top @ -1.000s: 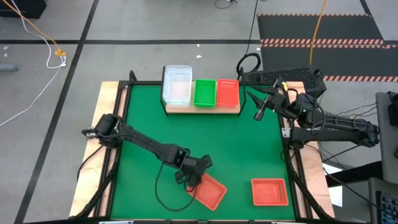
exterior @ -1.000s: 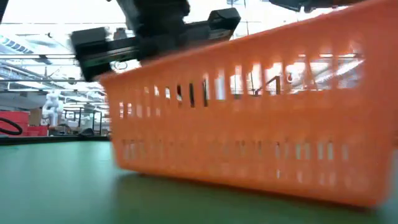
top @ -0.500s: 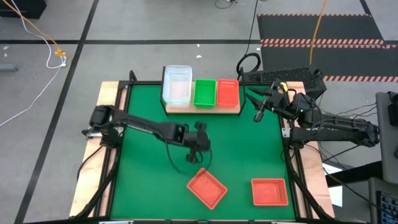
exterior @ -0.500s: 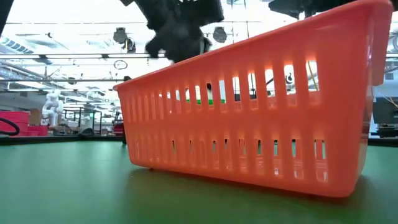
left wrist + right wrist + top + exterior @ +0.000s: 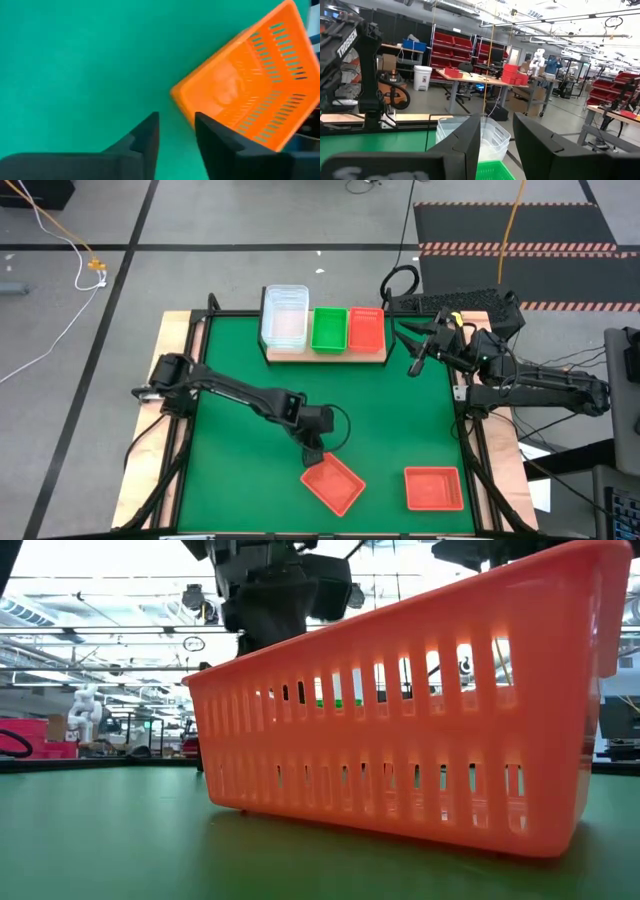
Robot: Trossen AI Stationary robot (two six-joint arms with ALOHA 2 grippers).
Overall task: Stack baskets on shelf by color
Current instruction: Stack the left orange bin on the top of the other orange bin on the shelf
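A red-orange basket [image 5: 333, 483] rests on its bottom on the green mat near the front edge, turned askew; it fills the low view [image 5: 400, 730]. My left gripper [image 5: 312, 450] hovers just beyond its far-left corner, open, with its fingers [image 5: 176, 130] over bare mat beside the basket [image 5: 250, 95]. A second red-orange basket [image 5: 433, 488] lies to the right. The shelf [image 5: 325, 352] at the far edge bears clear baskets [image 5: 285, 315], a green basket [image 5: 329, 328] and a red-orange one [image 5: 366, 328]. My right gripper [image 5: 418, 365] waits raised at the far right, open [image 5: 496, 130].
Open green mat [image 5: 400, 420] lies between the shelf and the two front baskets. A keyboard [image 5: 455, 302] sits beyond the table's far right corner. The table's wooden border [image 5: 170, 380] runs along the left side.
My left gripper has left the askew basket's far-left corner, swung up toward the far edge, then come back down beside that corner, rolling about its wrist. The basket, blurred and moving a second ago, now sits still and flat on the mat.
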